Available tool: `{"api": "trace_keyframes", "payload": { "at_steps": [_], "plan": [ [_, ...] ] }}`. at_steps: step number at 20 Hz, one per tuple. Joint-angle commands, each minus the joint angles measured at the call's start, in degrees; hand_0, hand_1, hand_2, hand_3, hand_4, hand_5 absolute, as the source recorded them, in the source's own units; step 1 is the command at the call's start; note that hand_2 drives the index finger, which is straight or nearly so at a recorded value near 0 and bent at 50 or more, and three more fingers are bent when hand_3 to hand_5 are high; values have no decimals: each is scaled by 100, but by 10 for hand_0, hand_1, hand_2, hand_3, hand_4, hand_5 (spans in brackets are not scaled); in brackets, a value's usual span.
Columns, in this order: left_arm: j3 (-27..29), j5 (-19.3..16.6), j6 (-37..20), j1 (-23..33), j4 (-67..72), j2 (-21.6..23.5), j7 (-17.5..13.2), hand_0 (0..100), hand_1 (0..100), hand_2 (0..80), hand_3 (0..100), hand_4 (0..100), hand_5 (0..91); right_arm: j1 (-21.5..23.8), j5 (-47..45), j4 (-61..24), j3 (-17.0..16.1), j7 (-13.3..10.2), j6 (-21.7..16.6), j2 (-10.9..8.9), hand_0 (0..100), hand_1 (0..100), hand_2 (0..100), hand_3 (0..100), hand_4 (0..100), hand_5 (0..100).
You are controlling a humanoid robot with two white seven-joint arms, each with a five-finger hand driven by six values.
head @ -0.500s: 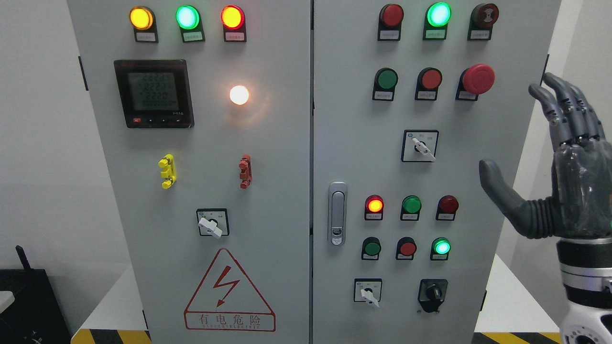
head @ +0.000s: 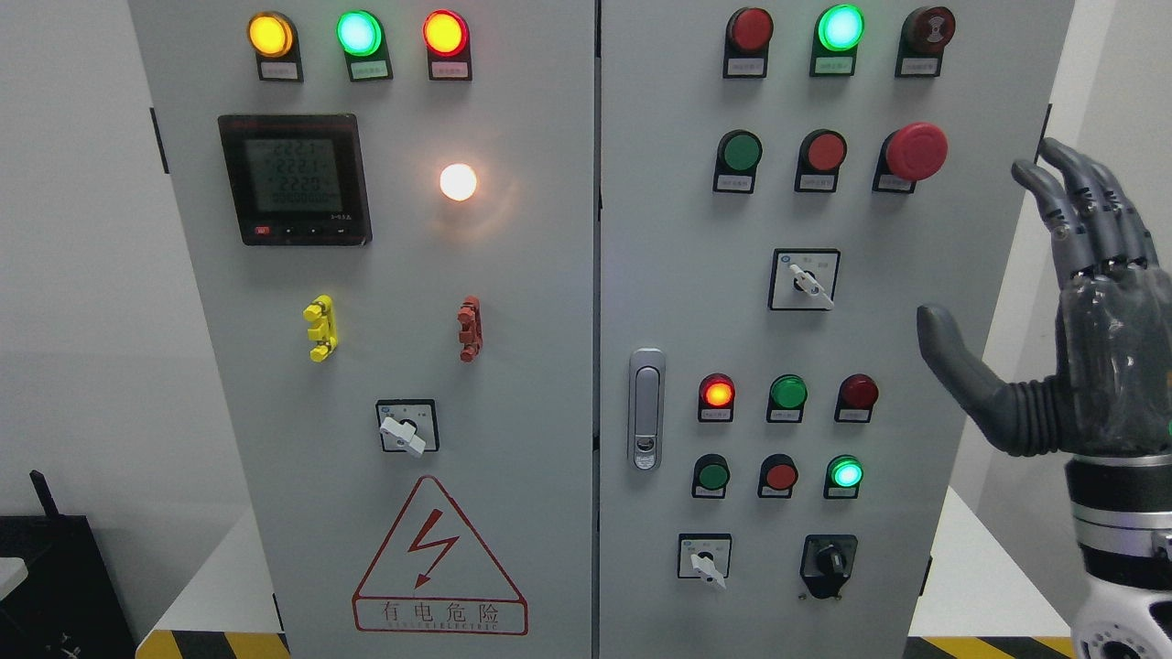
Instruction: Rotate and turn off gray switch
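Note:
Three grey-white rotary switches sit on the grey control cabinet: one on the left door [head: 404,431], one at the upper middle of the right door [head: 809,283], and one at its lower part [head: 706,563]. Each handle points down to the right. My right hand [head: 984,252] is raised at the right edge, beside the cabinet's right side. Its fingers [head: 1085,206] are spread upward, its thumb [head: 961,361] points left, and it holds nothing. It is well apart from every switch. The left arm is out of view.
A black rotary switch [head: 829,560] sits beside the lower grey one. Lit and unlit lamps and push buttons, a red mushroom button [head: 915,151], a meter [head: 294,178], a door latch [head: 646,408] and a warning triangle [head: 439,558] cover the doors. A black box [head: 55,586] stands at the lower left.

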Motion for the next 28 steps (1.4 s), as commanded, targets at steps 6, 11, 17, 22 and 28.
{"api": "trace_keyframes", "payload": {
  "at_steps": [6, 11, 17, 22, 28],
  "plan": [
    [44, 114, 6, -53, -149, 0, -3, 120, 389, 0, 0, 0, 0, -94, -53, -2, 35, -115, -16, 395, 263, 228, 142, 244, 225, 64],
    [44, 114, -3, -53, -149, 0, -3, 120, 389, 0, 0, 0, 0, -138, -53, -2, 141, -36, 10, 870, 289, 352, 187, 476, 429, 337],
    [44, 114, 6, -53, -149, 0, -3, 120, 389, 0, 0, 0, 0, -138, -53, -20, 159, -45, 194, 914, 287, 466, 213, 654, 713, 868],
    [44, 114, 6, -53, -149, 0, -3, 120, 389, 0, 0, 0, 0, -111, -53, -29, 167, -36, 380, 993, 243, 479, 288, 757, 837, 998],
    [44, 106, -3, -53, -149, 0, -3, 120, 389, 0, 0, 0, 0, -23, -62, -29, 360, -10, 642, 1204, 118, 485, 384, 875, 929, 1000]
  ]
}}
